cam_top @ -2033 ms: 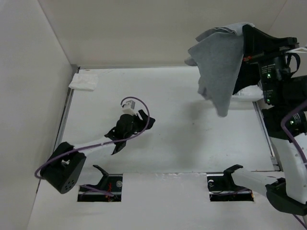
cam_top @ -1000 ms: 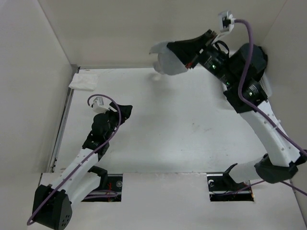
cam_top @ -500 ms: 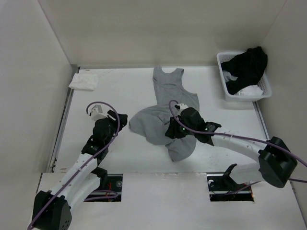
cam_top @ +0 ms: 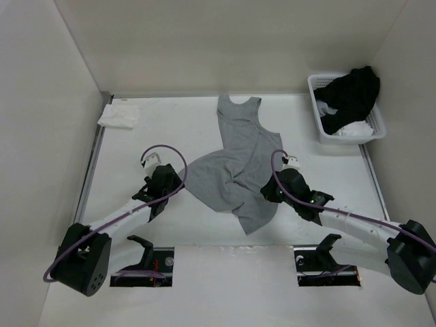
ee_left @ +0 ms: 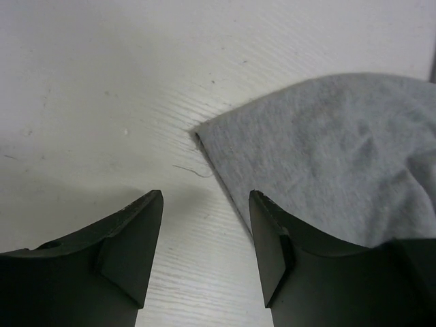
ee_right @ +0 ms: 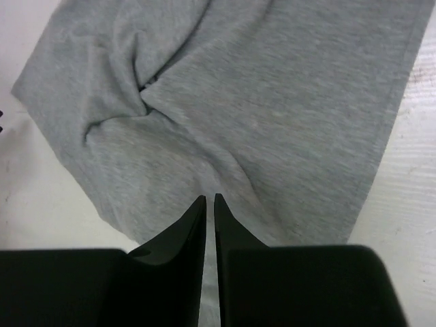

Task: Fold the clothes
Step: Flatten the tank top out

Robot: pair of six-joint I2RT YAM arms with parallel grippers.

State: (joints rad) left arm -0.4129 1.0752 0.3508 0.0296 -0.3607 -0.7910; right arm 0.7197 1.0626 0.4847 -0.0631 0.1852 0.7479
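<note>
Overhead, a grey tank top (cam_top: 235,170) lies rumpled on the desk (cam_top: 163,129), straps far. Soft, light, limp knit, likely best pinched at hem corners. The left gripper (ee_left: 204,204) has jaws open at its left corner; the right gripper (ee_right: 210,199), jaws nearly closed above it.

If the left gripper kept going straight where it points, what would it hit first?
Probably the corner of the grey tank top lying just ahead of the left gripper, though depth is unclear.
</note>
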